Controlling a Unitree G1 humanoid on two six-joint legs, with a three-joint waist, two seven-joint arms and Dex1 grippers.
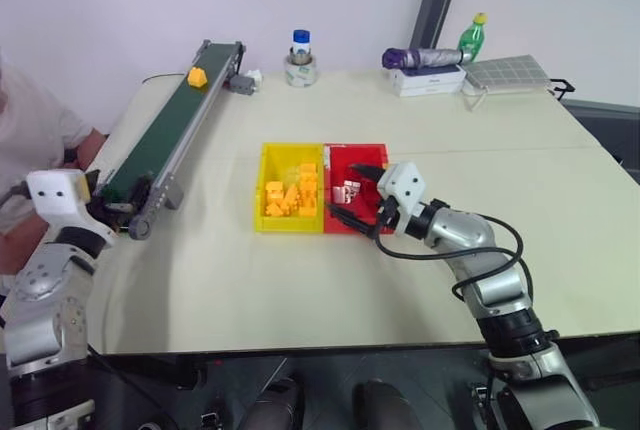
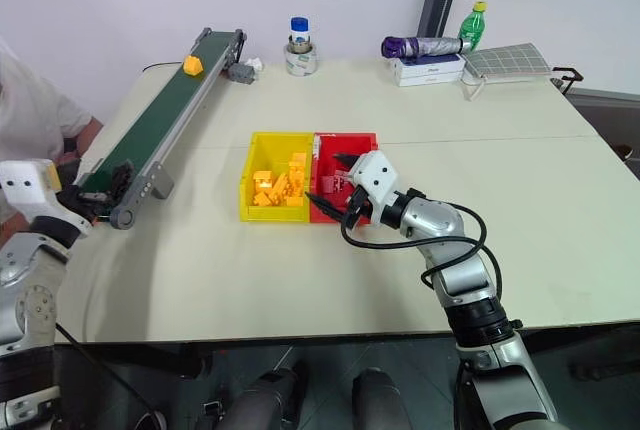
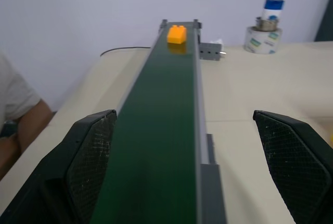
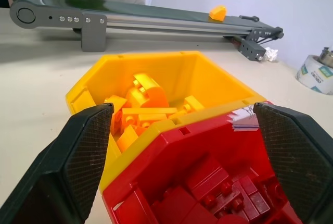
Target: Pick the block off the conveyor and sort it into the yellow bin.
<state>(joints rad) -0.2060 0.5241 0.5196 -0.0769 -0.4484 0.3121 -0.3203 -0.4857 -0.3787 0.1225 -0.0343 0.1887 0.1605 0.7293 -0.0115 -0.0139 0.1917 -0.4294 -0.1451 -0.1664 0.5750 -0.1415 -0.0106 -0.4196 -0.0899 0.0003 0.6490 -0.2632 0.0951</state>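
A small yellow-orange block (image 1: 197,77) rides at the far end of the dark-green conveyor (image 1: 160,140), which runs along the table's left side. My left gripper (image 3: 182,117) is open at the belt's near end, looking straight down the belt toward the block (image 3: 176,34), a belt's length away. The yellow bin (image 1: 261,185) stands mid-table and holds several yellow pieces. My right gripper (image 1: 352,198) is open and empty, hovering over the near edge of the red bin beside the yellow bin (image 4: 156,62).
The red bin (image 1: 370,150) touches the yellow bin's right side and holds red pieces. A person (image 1: 30,130) sits at the left by the conveyor. A tape roll with a bottle (image 1: 300,68), an umbrella (image 1: 420,58) and a green bottle (image 1: 472,38) line the far edge.
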